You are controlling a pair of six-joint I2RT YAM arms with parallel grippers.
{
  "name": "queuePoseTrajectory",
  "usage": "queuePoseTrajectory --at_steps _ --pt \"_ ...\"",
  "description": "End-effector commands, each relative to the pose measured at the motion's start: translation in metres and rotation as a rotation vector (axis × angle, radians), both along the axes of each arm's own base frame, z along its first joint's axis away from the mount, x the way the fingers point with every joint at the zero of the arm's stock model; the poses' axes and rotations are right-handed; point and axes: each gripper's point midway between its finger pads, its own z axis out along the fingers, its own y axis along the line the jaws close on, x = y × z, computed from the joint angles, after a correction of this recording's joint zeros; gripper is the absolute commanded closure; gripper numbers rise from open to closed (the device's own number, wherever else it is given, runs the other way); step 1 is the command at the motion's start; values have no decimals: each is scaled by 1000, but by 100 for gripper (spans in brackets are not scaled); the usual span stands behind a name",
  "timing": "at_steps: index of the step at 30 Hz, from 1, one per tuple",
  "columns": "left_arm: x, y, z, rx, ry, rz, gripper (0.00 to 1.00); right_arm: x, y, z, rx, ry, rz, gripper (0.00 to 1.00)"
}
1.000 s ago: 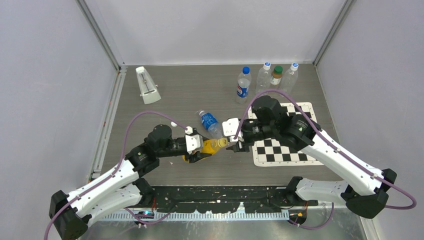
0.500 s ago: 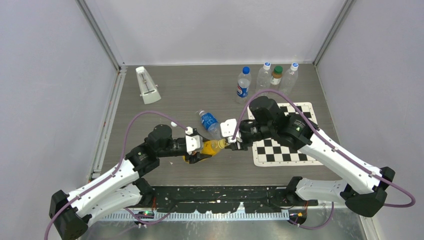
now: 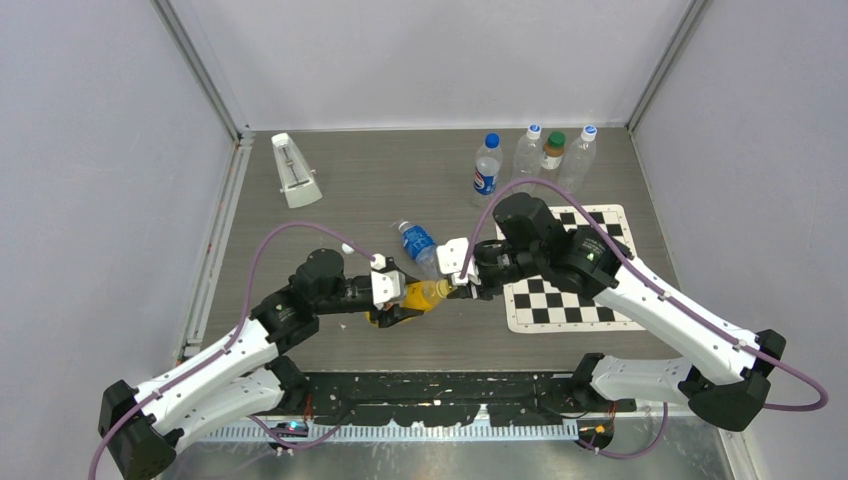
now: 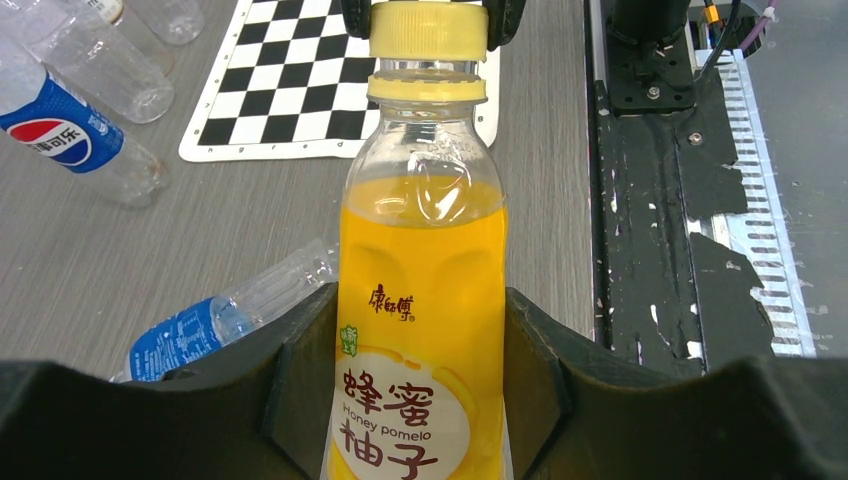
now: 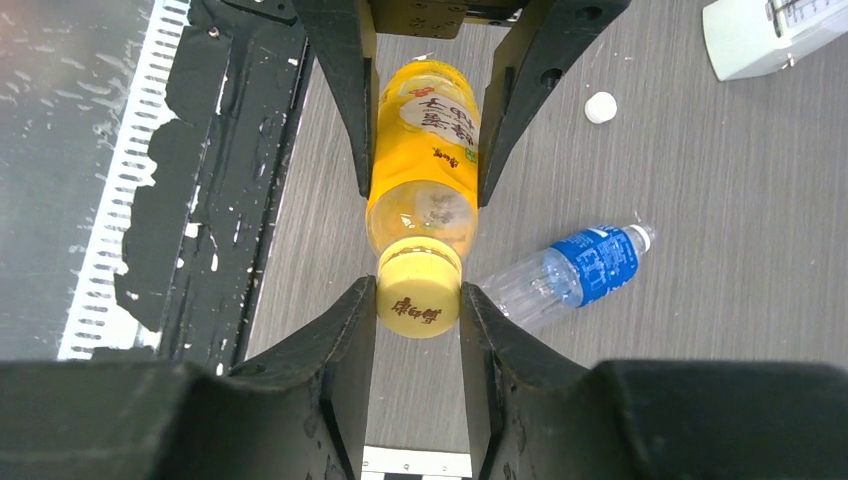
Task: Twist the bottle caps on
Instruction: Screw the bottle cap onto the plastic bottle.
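The left claw (image 3: 402, 297) grips the honey pomelo bottle (image 4: 420, 300) around its labelled body and holds it level above the worktop (image 3: 380, 180). The right claw (image 5: 418, 300) is closed on the yellow cap (image 5: 418, 300), a finger pressed to each side, and the cap sits on the bottle's neck. Both wrist views show the label's print. The right wrist view clearly shows the white cap (image 5: 600, 107) loose near the metronome (image 5: 770, 35), and the capless blue-labelled bottle (image 5: 575, 270) lying on its side.
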Motion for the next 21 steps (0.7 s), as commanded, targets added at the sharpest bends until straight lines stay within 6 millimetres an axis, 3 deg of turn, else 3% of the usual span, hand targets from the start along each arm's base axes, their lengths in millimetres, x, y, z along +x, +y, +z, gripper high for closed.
queuePoseTrajectory --at_steps 1,3,5,10,16,21 --pt "1 -4 33 -76 -76 -14 100 -2 8 9 36 57 -32 83" --pt "5 -2 35 -81 -95 10 100 0 10 6 39 108 -81 93" --pt "13 1 38 -97 -125 58 100 4 12 1 41 169 -157 97" --pt "29 10 46 -125 -194 167 100 20 20 -1 76 382 -430 99" --pt "42 19 49 -126 -247 243 100 52 25 -5 198 799 -1017 99" --pt "45 20 45 -106 -262 252 100 58 34 0 292 1024 -1201 99"
